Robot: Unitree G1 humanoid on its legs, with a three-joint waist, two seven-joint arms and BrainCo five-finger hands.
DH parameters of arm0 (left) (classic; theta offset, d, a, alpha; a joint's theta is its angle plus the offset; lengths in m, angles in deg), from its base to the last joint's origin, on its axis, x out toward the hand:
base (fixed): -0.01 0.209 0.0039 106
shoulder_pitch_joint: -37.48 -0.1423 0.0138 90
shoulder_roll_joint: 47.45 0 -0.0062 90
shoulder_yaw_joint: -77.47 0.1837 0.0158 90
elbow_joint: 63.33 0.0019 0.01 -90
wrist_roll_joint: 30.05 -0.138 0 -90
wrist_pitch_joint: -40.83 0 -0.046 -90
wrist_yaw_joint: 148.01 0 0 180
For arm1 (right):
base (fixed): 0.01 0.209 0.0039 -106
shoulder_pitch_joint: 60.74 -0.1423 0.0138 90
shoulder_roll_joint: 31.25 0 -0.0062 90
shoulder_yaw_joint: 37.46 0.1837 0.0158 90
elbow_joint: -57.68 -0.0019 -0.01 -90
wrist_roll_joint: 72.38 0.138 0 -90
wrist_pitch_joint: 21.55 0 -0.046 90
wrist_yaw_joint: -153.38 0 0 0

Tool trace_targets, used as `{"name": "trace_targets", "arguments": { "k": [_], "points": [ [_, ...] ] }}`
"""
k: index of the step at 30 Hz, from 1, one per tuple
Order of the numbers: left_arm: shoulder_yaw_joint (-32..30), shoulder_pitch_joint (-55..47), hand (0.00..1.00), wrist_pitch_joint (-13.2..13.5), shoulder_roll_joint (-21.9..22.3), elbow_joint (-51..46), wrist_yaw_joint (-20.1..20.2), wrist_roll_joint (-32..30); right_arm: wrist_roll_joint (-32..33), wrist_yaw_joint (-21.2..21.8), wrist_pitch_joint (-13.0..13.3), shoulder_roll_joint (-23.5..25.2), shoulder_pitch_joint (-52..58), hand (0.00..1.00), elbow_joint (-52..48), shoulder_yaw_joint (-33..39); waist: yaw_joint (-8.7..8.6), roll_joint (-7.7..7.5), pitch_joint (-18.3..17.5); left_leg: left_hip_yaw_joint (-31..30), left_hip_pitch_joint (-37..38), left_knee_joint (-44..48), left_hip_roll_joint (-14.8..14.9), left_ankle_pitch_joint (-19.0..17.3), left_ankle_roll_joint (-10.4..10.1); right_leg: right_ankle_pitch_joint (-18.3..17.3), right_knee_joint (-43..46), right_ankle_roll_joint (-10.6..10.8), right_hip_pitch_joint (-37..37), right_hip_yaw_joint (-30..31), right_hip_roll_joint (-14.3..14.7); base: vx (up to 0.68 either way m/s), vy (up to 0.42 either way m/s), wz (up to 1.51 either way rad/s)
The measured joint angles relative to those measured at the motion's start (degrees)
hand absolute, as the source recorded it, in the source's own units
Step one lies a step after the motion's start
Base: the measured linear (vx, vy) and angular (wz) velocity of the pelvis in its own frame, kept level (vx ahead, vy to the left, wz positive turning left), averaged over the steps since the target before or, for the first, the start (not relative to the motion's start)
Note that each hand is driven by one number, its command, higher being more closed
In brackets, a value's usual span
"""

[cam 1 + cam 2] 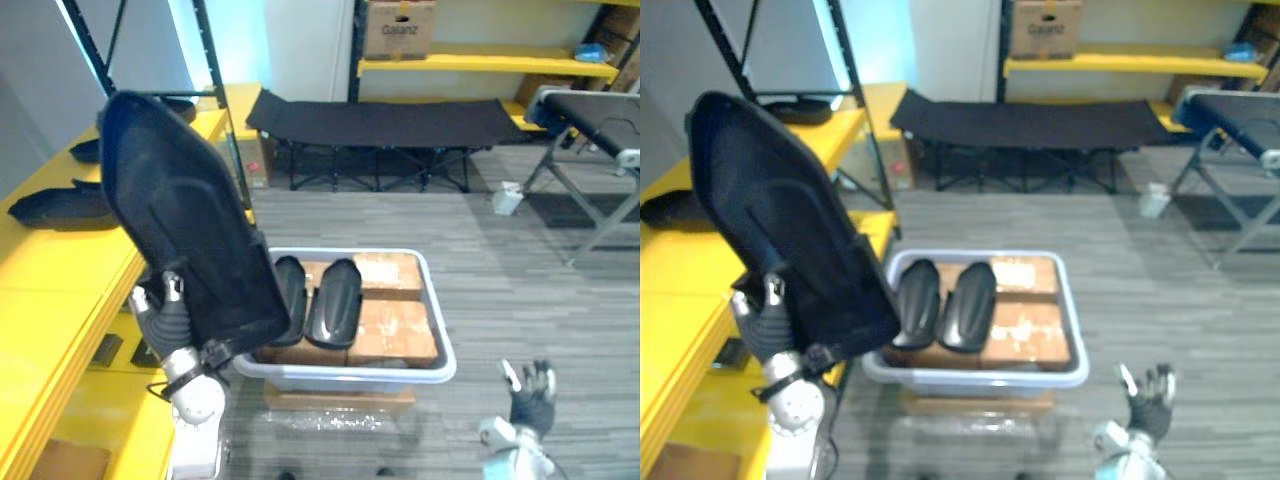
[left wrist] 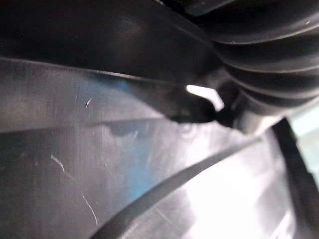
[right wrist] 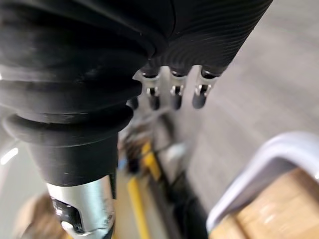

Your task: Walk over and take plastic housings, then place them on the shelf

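Grey plank flooring [image 1: 520, 300] is running through this storeroom, and we are standing over a white tub [image 1: 441, 345] set on it. Left of the tub, a yellow shelf [image 1: 60, 290] is lining the wall. Our left robot hand [image 1: 165, 318] is gripping a large black housing [image 1: 190, 230] by its lower edge, fingers curled over the rim. It is holding the housing upright and tilted, raised between the tub and the shelf, with the lower corner overlapping the tub's left rim in our view. Our right robot hand [image 1: 530, 392] is hanging low, right of the tub, with fingers spread wide and carrying nothing.

We are judging the task as partly done. Further left of the tub, other housings [image 1: 55, 207] are lying on the shelf's top, so some placing appears finished. The one in hand is lifted clear but not yet set down; it needs swinging left from the tub onto a bare yellow stretch. Inside the tub, two housings [image 1: 332, 300] are leaning side by side on cardboard boxes [image 1: 395, 322], waiting for collection. We are reckoning on one placement now and at least two more trips after it.
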Motion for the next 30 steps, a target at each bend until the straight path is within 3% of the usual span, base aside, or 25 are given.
{"name": "trace_targets", "arguments": {
  "k": [6, 9, 12, 16, 20, 23, 26, 30],
  "points": [
    [-0.67, -1.47, 1.00, 0.15, -0.04, 0.00, -0.92, 1.47, 0.09, 1.47, -0.65, 0.08, -1.21, 0.00, -1.05, -1.62, 0.15, -0.04, 0.01, -0.23, 0.02, 0.00, -0.05, -0.05, -0.03, -0.04, -0.12, -0.05, 0.18, -0.15, -0.04, 0.00, 0.001, 0.01],
    [-2.03, -1.60, 1.00, 0.14, -0.13, -0.08, -4.22, 1.31, 1.05, 5.07, -1.59, -0.06, -2.40, 0.00, -5.29, -4.68, 1.05, -0.03, 0.03, -1.83, -0.26, 0.00, -0.30, -0.19, -0.16, -0.26, -0.36, -0.06, 0.93, -1.77, -0.34, -0.01, 0.014, 0.23],
    [-5.39, -1.79, 1.00, 0.07, 0.22, -2.29, -7.10, 1.20, 1.26, 6.61, -1.91, -0.31, -5.43, 0.00, -6.66, -8.31, 2.31, -0.18, 0.27, -5.44, -1.36, 0.00, -1.03, 0.40, 0.04, -0.96, -0.21, 0.60, 1.80, -5.56, -1.30, 0.00, 0.031, 0.58],
    [-11.76, -3.17, 1.00, 0.00, 2.40, -6.86, -9.02, -0.01, 1.02, 8.02, -2.77, -0.53, -10.54, 0.00, -6.65, -12.73, 5.46, -0.67, 0.61, -10.10, -2.04, 0.06, -2.42, 1.14, 1.02, -0.85, -0.10, 1.36, 3.71, -10.33, -2.26, 0.07, 0.043, 0.71],
    [-17.84, -7.30, 1.00, 0.14, 3.76, -9.10, -8.42, -0.08, -1.23, 8.92, -2.88, -0.92, -16.07, 0.00, -6.51, -17.53, 9.72, -1.37, 1.12, -14.14, -2.08, 0.31, -3.98, 1.45, 1.57, -0.89, 0.43, 1.44, 5.89, -14.86, -3.22, 0.07, 0.058, 0.57],
    [-20.90, -8.87, 1.00, 0.61, 4.30, -9.11, -6.03, 0.30, -3.44, 8.96, -2.87, -0.87, -18.45, 0.00, -6.48, -19.45, 11.24, -1.43, 1.80, -16.65, -2.08, 0.06, -4.43, 0.93, 2.10, -0.89, 2.73, 1.40, 6.47, -16.38, -3.80, 0.02, 0.068, 0.46],
    [-21.76, -9.04, 1.00, 1.14, 4.36, -9.10, -3.71, 2.52, -3.45, 8.65, -2.87, -0.88, -18.96, 0.00, -6.55, -20.82, 11.31, -1.59, 2.59, -18.63, -2.07, 0.07, -4.40, 0.54, 2.65, -1.21, 4.91, 0.72, 6.44, -15.60, -4.01, 0.01, 0.052, 0.40],
    [-21.86, -8.98, 1.00, 1.28, 4.32, -8.04, -1.42, 6.26, -3.31, 9.87, -3.10, -1.15, -18.96, 0.00, -7.10, -21.41, 11.24, -2.74, 2.96, -19.38, -1.85, 0.40, -3.65, 0.68, 2.41, -2.91, 6.49, -1.79, 6.06, -12.72, -3.37, 0.04, -0.046, 0.10]
  ]
}}
